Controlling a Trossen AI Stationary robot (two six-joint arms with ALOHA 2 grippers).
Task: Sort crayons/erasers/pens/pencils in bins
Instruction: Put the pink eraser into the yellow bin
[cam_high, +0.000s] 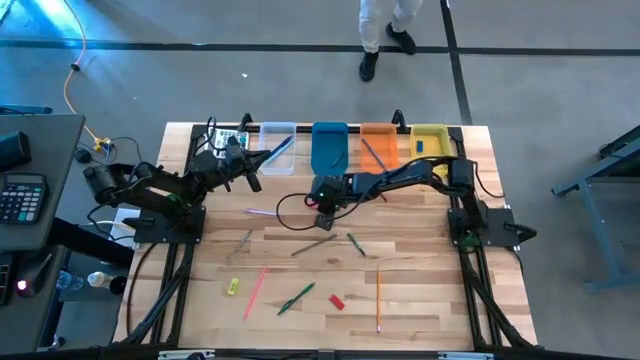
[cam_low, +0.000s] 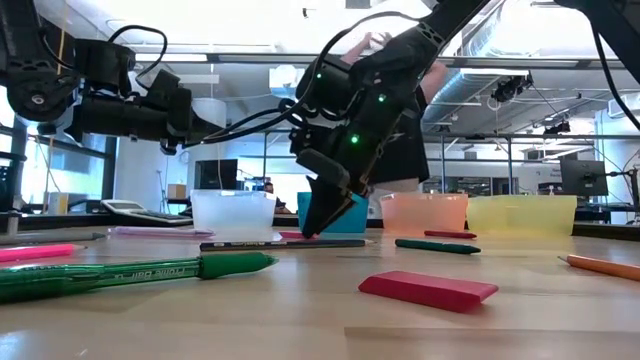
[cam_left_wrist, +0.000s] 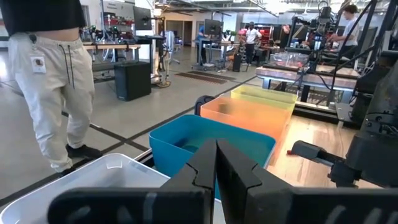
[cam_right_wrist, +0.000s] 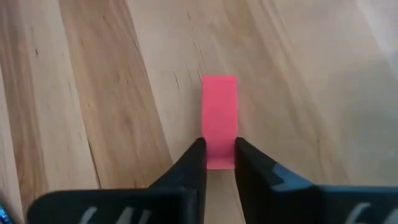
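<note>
Right claw: you are holding your right claw (cam_right_wrist: 220, 163) down at the wooden tabletop (cam_high: 420, 300), just in front of the blue rectangular plastic bin (cam_high: 329, 146); its fingers (cam_right_wrist: 189, 163) are slightly open around the near end of a small pink block eraser (cam_right_wrist: 220, 118), which is lying flat on the wood.

Left claw: your left claw (cam_left_wrist: 216, 163) is hovering at the far left, above the clear rectangular plastic bin (cam_high: 277, 148), with its fingers pressed together and holding nothing.

Bins: you are looking at a far-edge row, left to right clear, blue, orange plastic bin (cam_high: 378, 143), yellow plastic bin (cam_high: 430, 140).

Other erasers: a flat red block eraser (cam_high: 337, 300) is lying near the front centre; a small yellow block eraser (cam_high: 232, 287) is sitting to its left, well apart.

Loose sticks: a green pen (cam_low: 130, 274) and an orange pencil (cam_high: 378, 300) are lying on the near half.

Beyond the tabletop: a person in light trousers (cam_left_wrist: 46, 87) is standing on the floor.
</note>
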